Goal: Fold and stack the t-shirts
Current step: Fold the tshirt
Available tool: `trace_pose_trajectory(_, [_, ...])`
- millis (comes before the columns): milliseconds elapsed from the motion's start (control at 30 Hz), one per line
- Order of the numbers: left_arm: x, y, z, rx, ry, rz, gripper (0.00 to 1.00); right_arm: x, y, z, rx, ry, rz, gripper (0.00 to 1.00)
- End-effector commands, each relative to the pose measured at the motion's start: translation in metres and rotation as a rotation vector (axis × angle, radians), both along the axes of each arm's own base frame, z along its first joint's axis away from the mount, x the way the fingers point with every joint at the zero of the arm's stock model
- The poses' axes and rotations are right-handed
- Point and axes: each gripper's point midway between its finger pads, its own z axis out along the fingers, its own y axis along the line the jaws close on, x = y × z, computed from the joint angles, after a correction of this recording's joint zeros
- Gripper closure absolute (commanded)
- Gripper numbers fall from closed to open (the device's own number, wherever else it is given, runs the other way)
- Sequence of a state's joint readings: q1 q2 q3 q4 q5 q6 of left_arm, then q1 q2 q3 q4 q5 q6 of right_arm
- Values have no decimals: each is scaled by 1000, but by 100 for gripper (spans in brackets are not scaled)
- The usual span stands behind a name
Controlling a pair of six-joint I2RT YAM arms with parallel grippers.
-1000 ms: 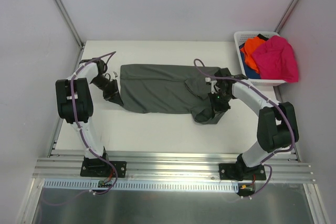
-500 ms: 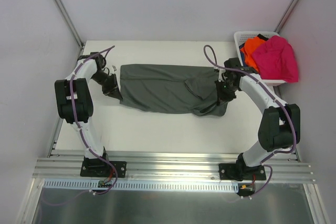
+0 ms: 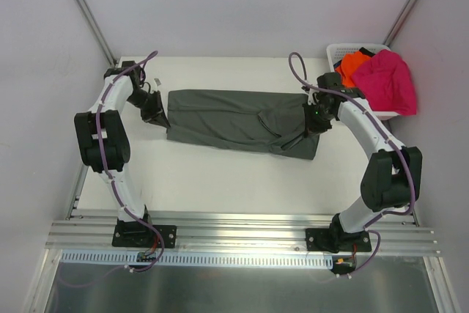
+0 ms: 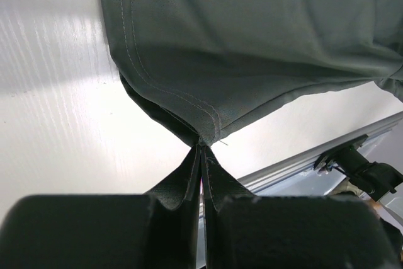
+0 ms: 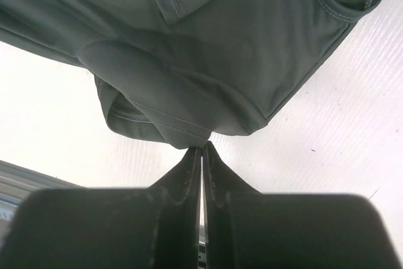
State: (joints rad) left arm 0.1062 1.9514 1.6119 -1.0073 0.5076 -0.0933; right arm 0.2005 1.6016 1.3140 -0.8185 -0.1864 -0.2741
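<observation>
Top external, reading from the left: shows the left tool clenched on the left end of the dark grey-green t-shirt, spread long across the desk, then the right tool clenched on its right end, then the magenta-pink t-shirt and orange t-shirt heaped in the white basket. Confirms through both wrist views only thin pinches at the very edge of the cloth. Risks losing a hem by pulling apart too hard, or setting a crooked fold by lifting the rumpled right end unevenly.
</observation>
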Motion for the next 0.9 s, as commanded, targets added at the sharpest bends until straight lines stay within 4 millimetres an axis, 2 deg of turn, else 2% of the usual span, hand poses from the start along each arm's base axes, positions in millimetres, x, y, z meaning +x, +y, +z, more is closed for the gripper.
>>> trace_pose_trajectory(0, [3,-1,22,-3,-62,-16,100,17,-1,27,8,-93,4,99])
trace_pose_trajectory(200, [10,-2,20,2,-66,-25,100,30,-1,34,-3,-122,3,100])
trace_pose_trajectory(500, [32,3,19,23,-101,-28,100,49,-2,41,-14,-160,3,99])
trace_pose_trajectory(733, [39,4,15,32,-105,-38,100,77,-3,44,-23,-189,0,100])
trace_pose_trajectory(833, [45,8,10,53,-109,-43,100,91,-1,51,-25,-213,2,99])
trace_pose_trajectory(867, [47,9,9,59,-113,-43,100,96,-1,47,-29,-206,1,99])
